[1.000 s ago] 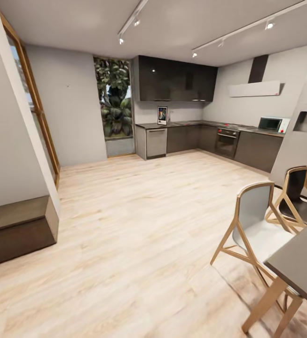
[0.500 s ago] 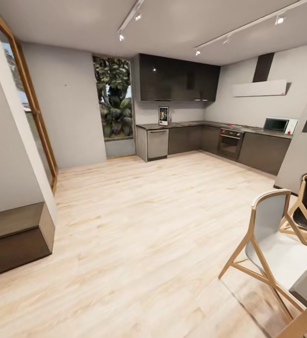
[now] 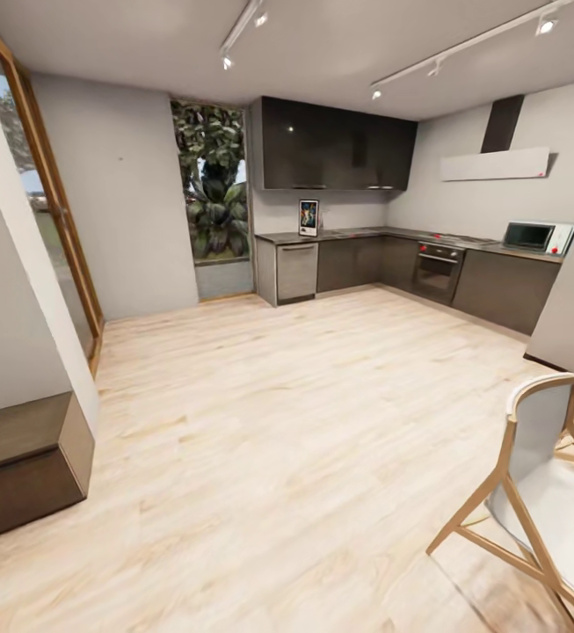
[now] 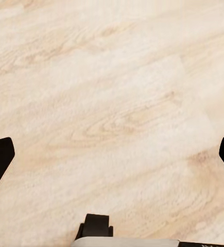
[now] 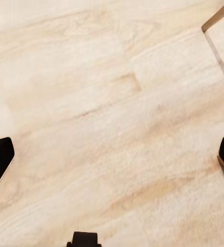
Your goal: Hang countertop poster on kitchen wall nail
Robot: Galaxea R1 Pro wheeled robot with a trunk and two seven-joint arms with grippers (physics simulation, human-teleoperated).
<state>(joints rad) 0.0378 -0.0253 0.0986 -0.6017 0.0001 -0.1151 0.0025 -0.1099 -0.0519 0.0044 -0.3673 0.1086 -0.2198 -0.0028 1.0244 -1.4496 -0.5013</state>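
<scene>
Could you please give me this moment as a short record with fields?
setting: kitchen seen across a wood floor
poster: poster upright on the countertop, against the back wall
other things: microwave on the counter's right run; oven below; chair near right
left gripper: left gripper open, over floor
right gripper: right gripper open, over floor
task stage: poster not yet picked up
</scene>
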